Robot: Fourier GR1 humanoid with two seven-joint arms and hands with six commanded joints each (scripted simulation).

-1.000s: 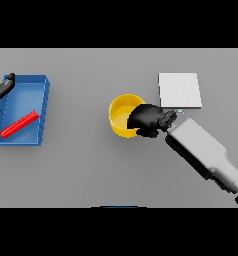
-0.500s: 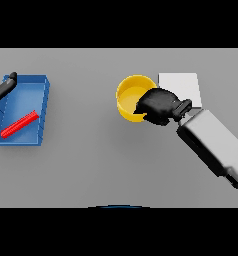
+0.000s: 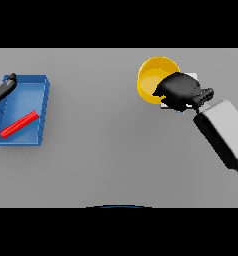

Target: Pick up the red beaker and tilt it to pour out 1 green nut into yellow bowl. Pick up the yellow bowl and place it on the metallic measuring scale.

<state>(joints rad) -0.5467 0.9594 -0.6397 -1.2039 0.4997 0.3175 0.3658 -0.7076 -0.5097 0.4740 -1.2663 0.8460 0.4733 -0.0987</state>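
Right hand: we record its fingers curled round the rim of the yellow bowl, gripping it. Bowl sits at the left edge of the metallic scale, which hand and bowl mostly hide. Well apart on the grey table, we log the red beaker lying in the blue tray. Left hand at the tray's far left corner; we cannot tell its grasp.

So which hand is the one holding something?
The right hand, the dark one on the big white arm, is curled around the yellow bowl. The left hand just sits by the blue tray's far left edge, holding nothing.
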